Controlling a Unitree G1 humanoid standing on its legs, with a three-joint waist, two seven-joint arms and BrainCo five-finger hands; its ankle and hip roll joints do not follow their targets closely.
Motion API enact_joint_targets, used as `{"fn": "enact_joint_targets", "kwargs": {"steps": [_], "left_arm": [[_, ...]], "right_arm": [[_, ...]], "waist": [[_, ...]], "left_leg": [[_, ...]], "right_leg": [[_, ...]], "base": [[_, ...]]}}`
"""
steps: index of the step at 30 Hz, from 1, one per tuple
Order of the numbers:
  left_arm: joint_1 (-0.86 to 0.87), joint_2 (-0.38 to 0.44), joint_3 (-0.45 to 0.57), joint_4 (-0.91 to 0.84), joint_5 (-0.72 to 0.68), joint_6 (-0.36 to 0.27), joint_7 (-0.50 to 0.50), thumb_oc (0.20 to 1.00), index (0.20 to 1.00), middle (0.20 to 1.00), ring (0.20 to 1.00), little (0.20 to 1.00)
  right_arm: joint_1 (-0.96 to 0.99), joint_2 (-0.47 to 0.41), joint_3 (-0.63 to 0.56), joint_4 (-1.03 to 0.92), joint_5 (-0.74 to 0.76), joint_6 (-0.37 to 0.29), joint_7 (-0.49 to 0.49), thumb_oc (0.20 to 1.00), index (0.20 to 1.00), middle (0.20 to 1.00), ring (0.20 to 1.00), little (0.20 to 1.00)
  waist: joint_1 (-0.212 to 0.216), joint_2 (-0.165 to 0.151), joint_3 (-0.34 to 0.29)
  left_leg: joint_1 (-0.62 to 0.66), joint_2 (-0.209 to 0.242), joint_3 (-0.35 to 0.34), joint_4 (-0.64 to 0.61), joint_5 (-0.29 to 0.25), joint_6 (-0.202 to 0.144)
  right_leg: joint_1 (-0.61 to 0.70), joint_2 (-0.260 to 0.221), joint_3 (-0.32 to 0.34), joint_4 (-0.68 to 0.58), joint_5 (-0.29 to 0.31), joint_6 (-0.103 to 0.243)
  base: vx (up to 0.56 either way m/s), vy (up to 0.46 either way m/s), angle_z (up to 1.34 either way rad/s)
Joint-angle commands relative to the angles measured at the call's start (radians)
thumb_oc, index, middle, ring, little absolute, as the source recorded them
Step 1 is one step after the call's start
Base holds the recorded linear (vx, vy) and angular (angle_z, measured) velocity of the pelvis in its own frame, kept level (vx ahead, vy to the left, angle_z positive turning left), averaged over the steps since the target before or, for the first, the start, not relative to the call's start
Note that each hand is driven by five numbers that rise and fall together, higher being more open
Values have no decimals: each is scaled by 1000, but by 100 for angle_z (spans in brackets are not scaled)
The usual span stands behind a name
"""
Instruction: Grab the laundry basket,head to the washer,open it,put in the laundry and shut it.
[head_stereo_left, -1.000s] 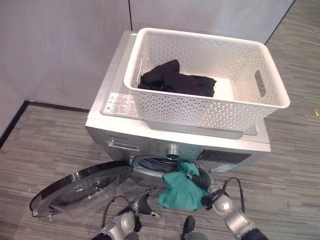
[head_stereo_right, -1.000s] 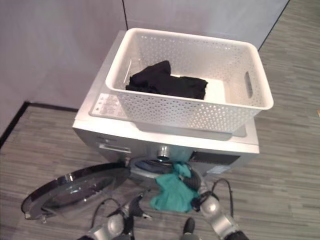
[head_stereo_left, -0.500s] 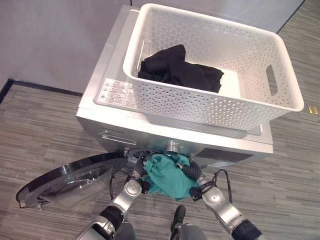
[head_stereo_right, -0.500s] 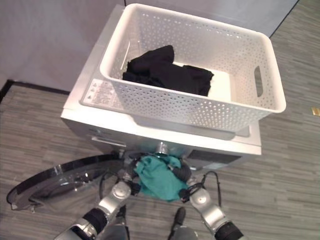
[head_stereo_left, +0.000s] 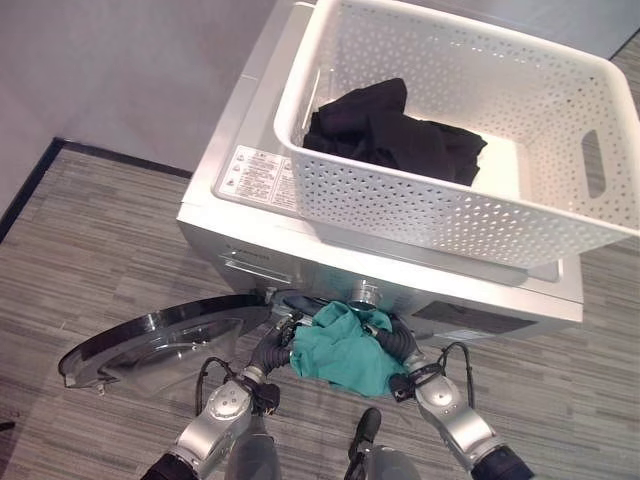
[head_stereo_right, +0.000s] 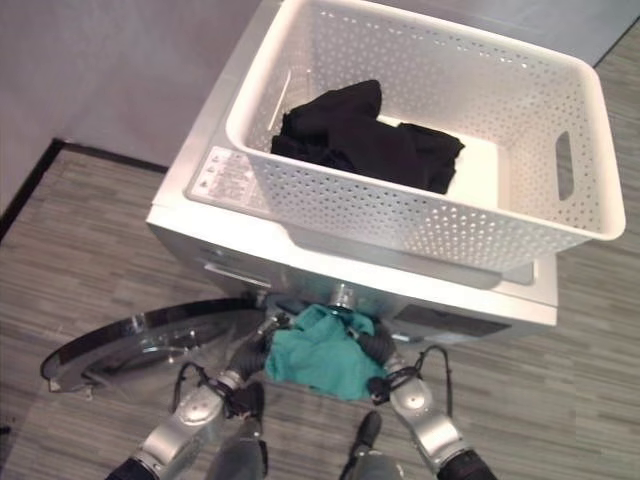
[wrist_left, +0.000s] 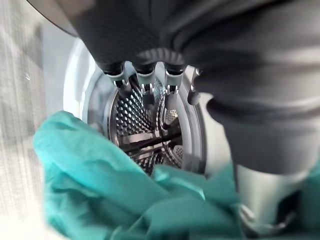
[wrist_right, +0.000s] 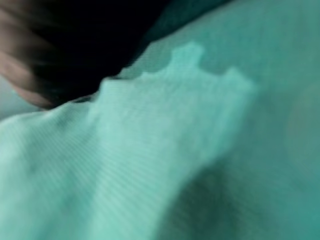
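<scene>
While the right hand's fingers are hidden, teal cloth hangs at the washer mouth.

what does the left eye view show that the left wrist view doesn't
The left eye view alone shows the white laundry basket on top of the washer, the black clothes inside it, the open washer door and the right hand at the cloth. The left wrist view alone looks into the perforated steel drum past the left hand's fingers. Both show the teal cloth bunched at the washer's opening and the left hand beside it.
</scene>
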Motion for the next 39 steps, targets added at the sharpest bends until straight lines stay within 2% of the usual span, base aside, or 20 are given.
{"fn": "enact_joint_targets", "kwargs": {"steps": [1,6,14,17,21,27,32,33,34,39], "left_arm": [[-31,-3,-68,-18,58,-20,-97,1000,1000,1000,1000,1000],[-43,-22,-87,17,104,-30,-97,1000,1000,1000,1000,1000],[-192,-172,-133,131,255,-43,3,1000,1000,1000,1000,1000],[-215,-205,-140,168,262,-41,21,1000,1000,1000,1000,1000],[-276,-289,-163,282,275,-42,75,1000,1000,1000,1000,1000],[-337,-333,-156,326,257,-43,131,1000,1000,1000,1000,1000],[-344,-335,-172,343,274,-51,128,1000,1000,1000,1000,1000],[-345,-337,-174,348,272,-51,130,542,542,542,542,542],[-346,-339,-174,351,271,-52,134,200,200,200,200,200],[-350,-349,-170,373,266,-56,148,200,200,200,200,200]], "right_arm": [[-41,-36,-55,-81,42,-56,29,200,200,200,200,200],[-30,-45,-53,-88,48,-61,48,200,200,200,200,200],[-58,-23,-57,-65,37,-54,14,200,200,200,200,200],[-63,-17,-55,-61,34,-51,7,200,200,200,200,200],[-75,-5,-43,-56,36,-45,-5,200,200,200,200,200],[-89,3,-27,-51,53,-44,-15,200,200,200,200,200],[-99,3,-18,-48,58,-47,-12,200,200,200,200,200],[-102,3,-15,-48,59,-46,-12,200,200,200,200,200],[-103,5,-13,-45,61,-47,-13,200,200,200,200,200],[-105,11,-1,-33,74,-48,-13,200,200,200,200,200]], "waist": [[11,17,-58],[5,14,-68],[-10,-1,-60],[-13,-4,-56],[-23,-11,-55],[-30,-16,-50],[-31,-17,-52],[-32,-18,-52],[-31,-18,-52],[-32,-19,-51]], "left_leg": [[51,30,22,5,-68,3],[54,22,21,5,-74,4],[39,18,13,5,-76,8],[37,19,13,5,-74,8],[34,20,14,5,-73,8],[26,23,13,5,-69,7],[31,26,21,5,-71,5],[32,27,21,5,-70,5],[32,28,23,5,-70,5],[32,31,27,5,-68,3]], "right_leg": [[-24,-17,-7,51,-40,9],[-22,-22,-7,53,-40,9],[-29,-26,-19,54,-38,9],[-31,-26,-19,55,-37,7],[-33,-27,-22,55,-36,4],[-39,-24,-23,55,-34,3],[-37,-21,-21,53,-34,3],[-38,-21,-21,54,-34,3],[-39,-20,-20,55,-35,2],[-41,-18,-20,55,-34,1]], "base": [[0,0,0],[10,14,1],[-4,-2,1],[-8,-3,3],[0,0,0],[0,0,0],[0,0,0],[0,0,0],[0,0,0],[0,0,0]]}}
